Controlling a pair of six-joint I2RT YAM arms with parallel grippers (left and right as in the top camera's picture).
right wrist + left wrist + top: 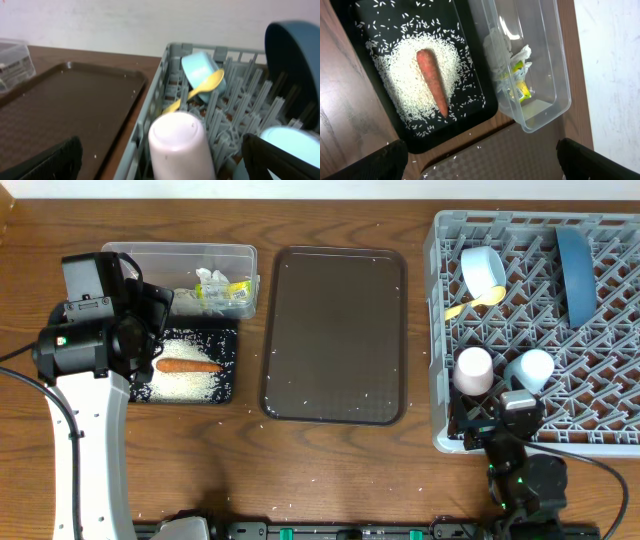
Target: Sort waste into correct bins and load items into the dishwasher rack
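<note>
The thin orange carrot (188, 365) lies on loose white rice (195, 383) in the black tray (228, 392). White paper scraps (210, 283) and the yellow-green wrapper (236, 292) lie in the clear tub (180, 252). The grey rack (438, 330) holds the dark blue plate (574, 275), light blue bowl (482, 270), yellow spoon (475, 304), pink cup (473, 370) and light blue cup (529, 368), both cups upside down. My left gripper (150, 315) is open and empty above the black tray's left part. My right gripper (503, 418) is open at the rack's front edge, the pink cup (177, 142) ahead between its fingers.
The large dark brown serving tray (335, 335) lies between the bins and the rack, with a few rice grains on it. Stray rice grains dot the wooden table (330, 470) around the trays. The rack reaches the table's right side.
</note>
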